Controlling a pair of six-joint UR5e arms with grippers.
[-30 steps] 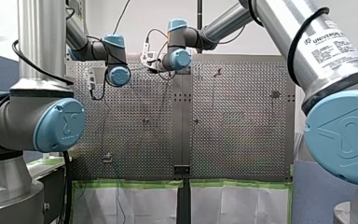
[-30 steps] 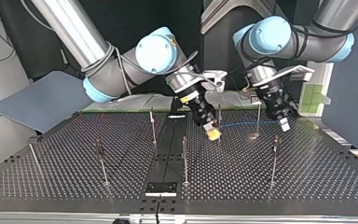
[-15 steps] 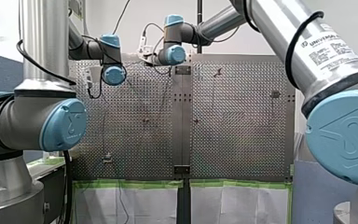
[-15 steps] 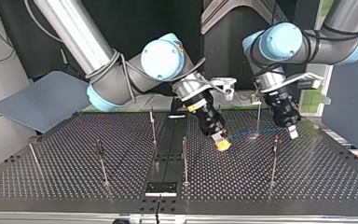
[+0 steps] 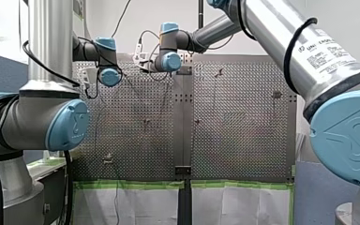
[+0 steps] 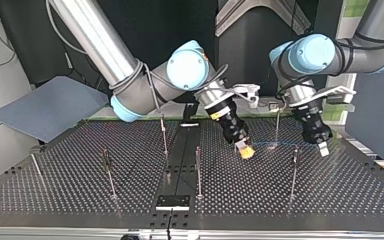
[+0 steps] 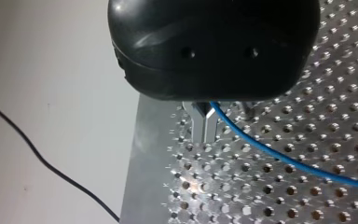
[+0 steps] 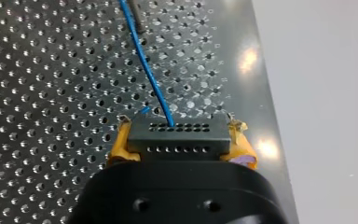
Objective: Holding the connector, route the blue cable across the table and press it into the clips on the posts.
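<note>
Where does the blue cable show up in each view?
Front view: too thin to make out.
Top view: the blue cable is a faint line from my right end effector toward my left end effector.
Left wrist view: emerges from under my left end effector, crossing the perforated table.
Right wrist view: leaves the connector, running ahead.
Shared landmark: the perforated table.
</note>
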